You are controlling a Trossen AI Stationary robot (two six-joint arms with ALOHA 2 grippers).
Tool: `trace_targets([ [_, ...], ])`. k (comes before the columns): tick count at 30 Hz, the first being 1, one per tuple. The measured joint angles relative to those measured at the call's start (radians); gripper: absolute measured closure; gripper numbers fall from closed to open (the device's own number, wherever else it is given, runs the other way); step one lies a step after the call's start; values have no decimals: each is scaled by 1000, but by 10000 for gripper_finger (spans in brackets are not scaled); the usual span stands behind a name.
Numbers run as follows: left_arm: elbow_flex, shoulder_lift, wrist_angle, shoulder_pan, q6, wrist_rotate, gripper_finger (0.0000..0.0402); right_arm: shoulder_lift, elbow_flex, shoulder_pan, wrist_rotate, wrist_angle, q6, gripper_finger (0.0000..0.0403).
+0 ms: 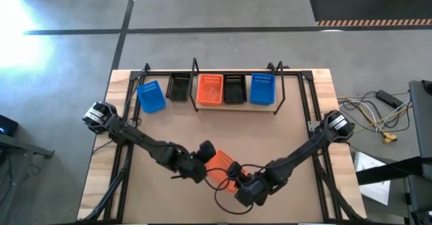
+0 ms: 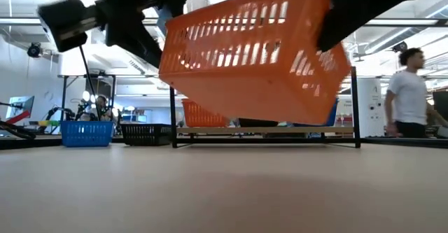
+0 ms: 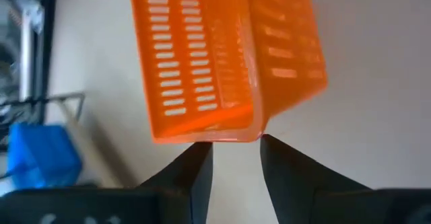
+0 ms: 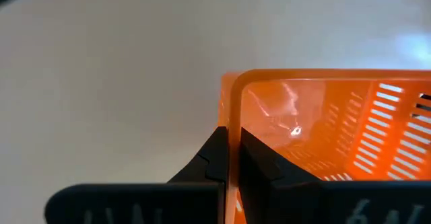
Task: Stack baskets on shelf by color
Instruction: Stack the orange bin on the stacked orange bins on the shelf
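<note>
1. While the right claw (image 4: 232, 160) clamps one rim of an orange basket (image 1: 219, 167), that basket hangs tilted above the table (image 1: 283, 134), clear of its surface in the low view.
2. Its two dark fingers are pinched on the rim wall, one inside the basket and one outside.
3. Opposite it, at the basket's other end, is the left claw (image 3: 236, 150); its fingers stand partly apart with their tips at the basket's corner edge, and whether they already grip it cannot be told.
4. Seen from above, both claws sit at the near side of the table with the held basket between them.
5. Well beyond the claws, at the far side of the table, stands the shelf (image 1: 236, 105) with its black wire posts.
6. On the shelf lie a second orange basket (image 1: 210, 90), a black basket (image 1: 234, 88) just beside it, and a blue basket (image 1: 262, 88) next to that.
7. Off the shelf's end, on the left claw's side, another black basket (image 1: 178, 87) and a blue basket set at an angle (image 1: 151, 96) rest on the table.
8. A person in a white shirt (image 2: 407, 93) stands in the room behind the table.
</note>
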Motion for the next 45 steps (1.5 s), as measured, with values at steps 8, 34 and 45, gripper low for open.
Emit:
trace_targets([
  [8, 21, -3, -76, -6, 51, -104, 281, 0, 0, 1, 4, -10, -1, 394],
  [34, -1, 113, 87, -10, 234, 3, 335, 0, 0, 0, 0, -19, -2, 394],
  [45, 64, 114, 53, -46, 206, 33, 396, -2, 78, 14, 47, -105, -15, 289],
])
